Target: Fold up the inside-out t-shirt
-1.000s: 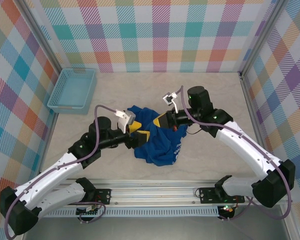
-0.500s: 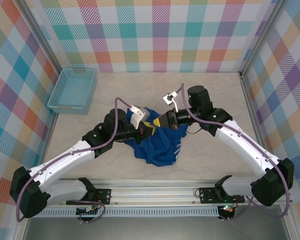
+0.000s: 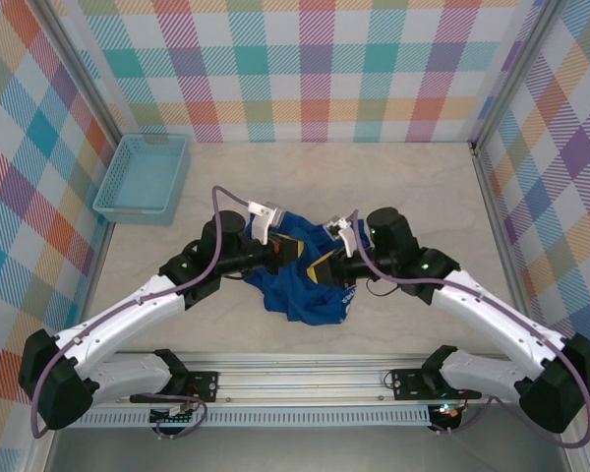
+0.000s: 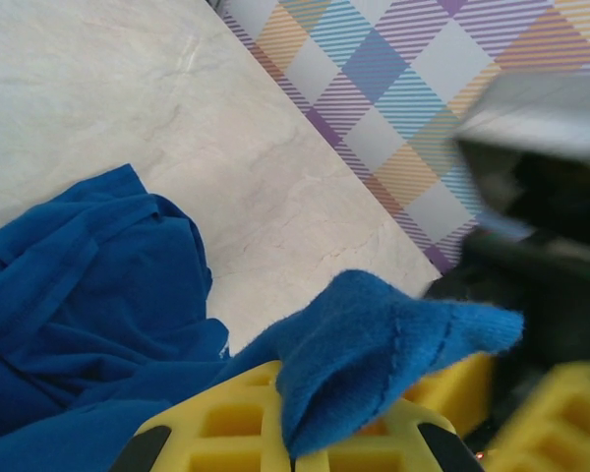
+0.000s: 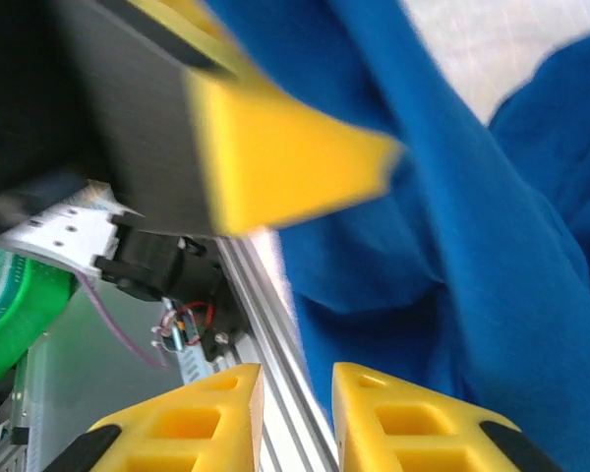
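light blue mesh basket [image 3: 143,177] sits far left by the wall, well apart from the action, ignore it. left gripper [image 4: 295,433] is clenched on a small flap of the inside-out t-shirt [image 3: 305,290]; the left wrist view has cloth poking up between its yellow fingers. the shirt is a crumpled heap in the middle of the table [image 3: 423,197], nowhere near flat, no fold made yet. right gripper [image 5: 297,393] is just beside the left one, over the heap, jaws parted a little with nothing between them. risks as i see it: left pinch is on a thin edge only, so a pull could slip it out; the two grippers are close enough to knock together; right jaws that narrow may shove cloth or catch several layers and bunch it worse
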Robot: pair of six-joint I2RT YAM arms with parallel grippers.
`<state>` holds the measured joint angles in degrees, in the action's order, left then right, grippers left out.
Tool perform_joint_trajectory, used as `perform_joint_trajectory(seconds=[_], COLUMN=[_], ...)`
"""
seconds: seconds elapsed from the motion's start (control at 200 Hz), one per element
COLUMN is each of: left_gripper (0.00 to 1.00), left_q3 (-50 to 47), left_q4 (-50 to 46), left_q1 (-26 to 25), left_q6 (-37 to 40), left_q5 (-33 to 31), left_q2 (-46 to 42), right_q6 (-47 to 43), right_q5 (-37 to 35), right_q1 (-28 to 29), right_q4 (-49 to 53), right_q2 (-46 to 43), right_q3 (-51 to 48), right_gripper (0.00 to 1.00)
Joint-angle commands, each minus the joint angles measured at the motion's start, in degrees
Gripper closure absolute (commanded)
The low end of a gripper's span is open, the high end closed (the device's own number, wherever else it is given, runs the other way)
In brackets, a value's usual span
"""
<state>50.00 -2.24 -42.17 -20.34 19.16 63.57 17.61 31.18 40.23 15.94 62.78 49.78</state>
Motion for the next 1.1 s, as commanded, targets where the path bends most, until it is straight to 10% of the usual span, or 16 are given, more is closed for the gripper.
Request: perform_joint_trajectory(seconds=[0.0, 0.285, 0.805, 1.095], left_gripper=[1.0, 1.0, 1.0, 1.0], left_q3=[-0.59, -1.36, -1.05, -1.38], left_q4=[3.39, 5.52, 8.17, 5.41], left_q1=[0.79, 0.95, 0.95, 1.69], left_q6=[-3.57, -4.83, -7.14, -6.94], left_q5=[2.49, 6.29, 7.6, 3.26], left_q2=[-2.26, -1.97, 0.26, -1.44], right_q6=[1.71, 4.24, 2.78, 2.42], right_q5=[-2.26, -10.65, -4.37, -14.99], right_q1=[0.29, 0.28, 0.24, 0.26], right_q4=[-7.25, -12.41, -24.81, -22.85], right_q2=[2.15, 5.92, 7.13, 2.65], right_q3=[-1.96, -2.21, -6.42, -7.88], right_gripper=[0.76, 0.66, 0.55, 1.0])
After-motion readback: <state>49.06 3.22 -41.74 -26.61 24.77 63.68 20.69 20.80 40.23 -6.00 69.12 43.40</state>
